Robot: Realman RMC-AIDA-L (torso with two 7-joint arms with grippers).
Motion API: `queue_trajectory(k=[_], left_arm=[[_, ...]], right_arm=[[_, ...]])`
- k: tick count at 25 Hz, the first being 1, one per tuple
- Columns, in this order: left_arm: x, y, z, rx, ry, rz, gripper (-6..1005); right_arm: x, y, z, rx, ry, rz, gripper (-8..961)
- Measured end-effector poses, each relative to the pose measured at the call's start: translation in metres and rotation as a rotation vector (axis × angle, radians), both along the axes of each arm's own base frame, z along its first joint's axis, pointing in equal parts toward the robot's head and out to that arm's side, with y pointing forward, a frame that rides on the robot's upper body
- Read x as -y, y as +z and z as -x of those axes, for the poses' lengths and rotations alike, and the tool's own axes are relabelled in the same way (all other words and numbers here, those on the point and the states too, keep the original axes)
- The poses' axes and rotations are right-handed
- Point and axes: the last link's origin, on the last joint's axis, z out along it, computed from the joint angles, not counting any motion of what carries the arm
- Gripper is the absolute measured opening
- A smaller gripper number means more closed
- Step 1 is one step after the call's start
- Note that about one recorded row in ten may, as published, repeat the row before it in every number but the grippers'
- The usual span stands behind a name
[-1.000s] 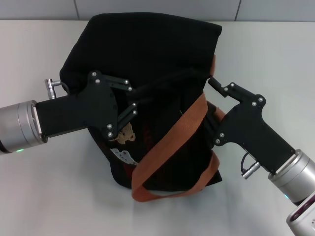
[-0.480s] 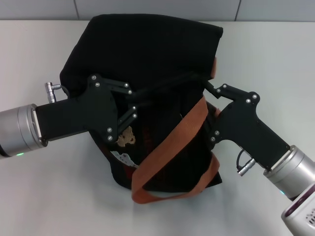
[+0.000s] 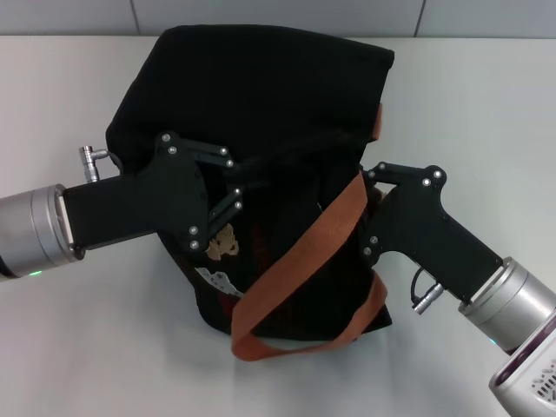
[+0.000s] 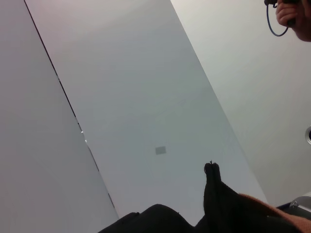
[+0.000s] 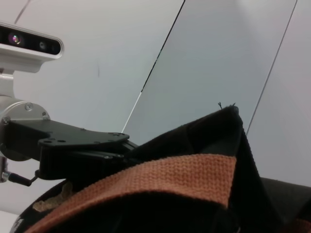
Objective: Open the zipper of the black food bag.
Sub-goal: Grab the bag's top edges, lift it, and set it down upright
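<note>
The black food bag (image 3: 261, 113) is seen standing on a white table (image 3: 78, 347) between the two arms, in the middle of the head view. The left gripper (image 3: 248, 178) is reached in from the left, nearly level, with its fingers pressed against the bag's upper front fabric; they are most likely closed on the fabric. The right gripper (image 3: 369, 174) is brought in from the lower right, angled upward, with its tip at the bag's right top edge beside an orange-brown strap (image 3: 295, 261); its finger opening cannot be made out. A tan bear patch (image 3: 224, 244) is partly covered by the left gripper, a white label is clear just below it, and no writing can be read. The zipper cannot be made out against the black cloth.
</note>
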Motion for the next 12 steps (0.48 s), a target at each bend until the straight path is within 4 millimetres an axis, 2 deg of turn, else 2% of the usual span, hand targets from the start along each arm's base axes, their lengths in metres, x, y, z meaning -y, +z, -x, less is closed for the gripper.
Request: queue_trajectory(k=[4,12], left_arm=[[0.0003,-0.0003,0.0001,0.003,0.000,-0.002,79],[0.0028,0.0025,0.0043,0.033,0.030,-0.031,79]], right_arm=[[0.0005,0.0000,-0.0006,0.001,-0.001,0.000,-2],[-0.0008,-0.0032,-0.0052,0.031,-0.023,0.011,-2]])
